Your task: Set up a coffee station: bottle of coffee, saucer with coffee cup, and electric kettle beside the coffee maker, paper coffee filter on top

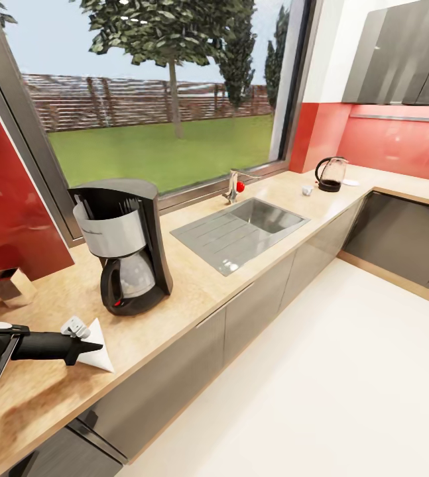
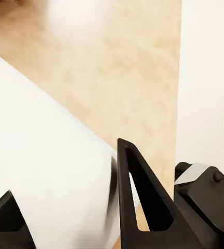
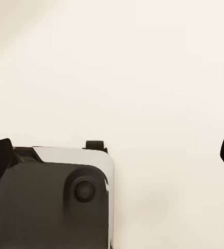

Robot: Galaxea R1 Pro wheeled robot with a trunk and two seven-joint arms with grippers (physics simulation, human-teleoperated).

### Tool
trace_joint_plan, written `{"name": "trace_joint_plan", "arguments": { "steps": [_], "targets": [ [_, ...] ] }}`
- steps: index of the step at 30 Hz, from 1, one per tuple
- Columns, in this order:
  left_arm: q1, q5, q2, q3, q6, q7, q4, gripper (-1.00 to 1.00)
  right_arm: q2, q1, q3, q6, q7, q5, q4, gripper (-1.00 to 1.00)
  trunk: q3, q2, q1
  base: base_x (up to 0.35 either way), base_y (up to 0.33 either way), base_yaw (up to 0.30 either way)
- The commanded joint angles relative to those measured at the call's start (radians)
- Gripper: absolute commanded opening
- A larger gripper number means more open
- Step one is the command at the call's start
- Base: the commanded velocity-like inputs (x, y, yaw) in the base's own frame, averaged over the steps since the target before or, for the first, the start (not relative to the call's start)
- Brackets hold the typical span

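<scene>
The left end effector point(image 1: 89, 346) is clenched on the paper filter point(image 1: 99, 350), which is held up near the counter's point(image 1: 194, 285) front edge, just in front of the coffee maker point(image 1: 124, 244). The kettle point(image 1: 331, 173) stands near the far corner, beyond the sink point(image 1: 241, 228). The right end effector's point(image 3: 117, 155) fingers are spread wide over pale floor point(image 3: 143, 78)

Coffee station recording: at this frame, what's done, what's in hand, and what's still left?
Done: the coffee maker stands on the countertop. In hand: the left gripper holds the paper coffee filter, raised over the counter. Left: filter onto the maker; the electric kettle and coffee cup sit far off beyond the sink.
</scene>
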Motion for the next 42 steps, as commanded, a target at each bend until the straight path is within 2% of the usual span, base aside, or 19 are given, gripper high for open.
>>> {"name": "trace_joint_plan", "arguments": {
  "steps": [1, 10, 14, 19, 21, 24, 29, 33, 35, 37, 42],
  "targets": [
    [-0.001, -0.009, 0.000, 0.002, 0.007, -0.007, -0.001, -1.00, 0.000, -0.001, -0.001, -0.003, 0.000, 0.001, 0.000, 1.00, -0.002, -0.002, 0.001, 0.000, 0.000, 0.000],
    [-0.004, -0.008, 0.001, 0.009, 0.012, -0.012, -0.003, -1.00, 0.000, -0.001, -0.001, -0.003, 0.000, 0.001, 0.000, 1.00, -0.002, -0.002, 0.001, 0.000, 0.000, 0.000],
    [-0.013, -0.010, 0.002, 0.010, 0.016, -0.051, -0.010, -1.00, -0.001, -0.001, 0.000, -0.003, 0.000, 0.001, 0.000, 1.00, -0.002, -0.002, 0.001, 0.000, 0.000, 0.000],
    [-0.021, -0.012, 0.010, 0.012, 0.023, -0.092, -0.017, -1.00, -0.018, -0.001, 0.000, -0.003, 0.000, 0.001, 0.000, 1.00, -0.002, -0.002, 0.001, 0.000, 0.000, 0.000],
    [-0.042, -0.014, 0.016, 0.012, 0.025, -0.097, -0.019, -1.00, -0.021, -0.001, -0.001, -0.003, 0.000, 0.001, 0.000, 1.00, -0.002, -0.002, 0.001, 0.000, 0.000, 0.000],
    [-0.107, -0.016, 0.038, 0.012, 0.032, -0.100, -0.019, -1.00, -0.023, -0.001, 0.000, -0.003, 0.000, 0.001, 0.000, 1.00, -0.002, -0.002, 0.001, 0.000, 0.000, 0.000],
    [-0.190, -0.017, 0.074, 0.012, 0.092, -0.110, -0.020, -1.00, -0.024, -0.001, -0.001, -0.003, 0.000, 0.001, 0.000, 1.00, -0.002, -0.002, 0.001, 0.000, 0.000, 0.000],
    [-0.255, -0.019, 0.116, 0.007, 0.117, -0.168, -0.019, -1.00, -0.024, -0.001, -0.002, -0.003, -0.002, 0.001, 0.000, 1.00, -0.002, -0.002, 0.001, 0.000, 0.000, 0.000],
    [-0.265, -0.026, 0.122, 0.006, 0.119, -0.184, -0.020, -1.00, -0.024, -0.001, -0.002, -0.003, -0.002, 0.001, 0.000, 1.00, -0.002, -0.002, 0.001, -0.020, 0.000, 0.000],
    [-0.271, -0.052, 0.126, 0.005, 0.116, -0.186, -0.021, -1.00, -0.025, -0.001, -0.002, -0.003, -0.002, 0.001, 0.000, 1.00, -0.002, -0.002, 0.001, -0.213, 0.042, 0.000],
    [-0.274, -0.071, 0.126, 0.006, 0.114, -0.186, -0.021, -1.00, -0.024, -0.001, -0.001, -0.003, -0.002, 0.001, 0.000, 1.00, -0.002, -0.002, 0.001, -0.298, 0.071, 0.000]
  ]
}}
